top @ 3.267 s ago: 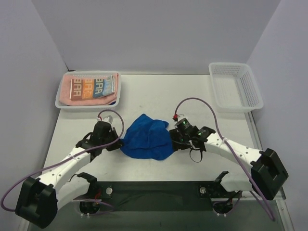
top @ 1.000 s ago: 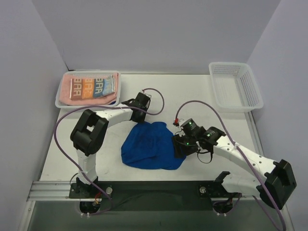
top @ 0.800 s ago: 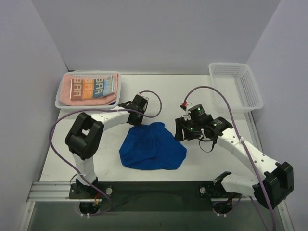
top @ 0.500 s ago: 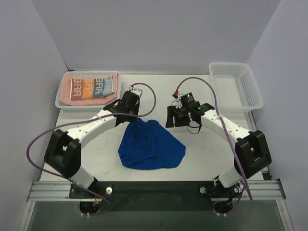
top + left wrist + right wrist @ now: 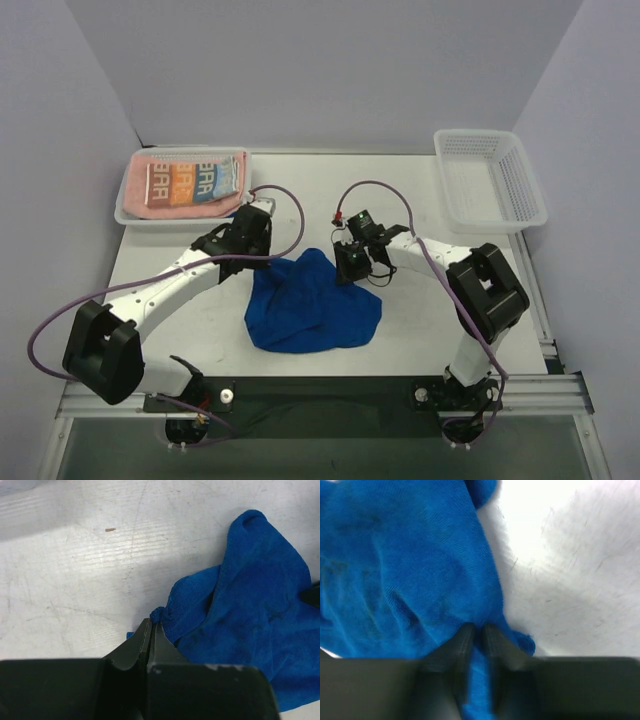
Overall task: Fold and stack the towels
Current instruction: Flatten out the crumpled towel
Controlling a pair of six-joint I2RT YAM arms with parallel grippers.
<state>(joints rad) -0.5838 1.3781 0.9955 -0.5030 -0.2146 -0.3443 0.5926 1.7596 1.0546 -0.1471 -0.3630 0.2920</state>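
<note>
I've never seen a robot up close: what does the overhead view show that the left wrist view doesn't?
Only overhead: a basket of folded towels and a second basket. Only left wrist: the left gripper pinched shut on the towel's edge, seen close up. Both: the blue towel lying on the table.

Blue towel [image 5: 395,555] past L edge of R wrist view; R tool [image 5: 479,629] blurry, out of focus.
</note>
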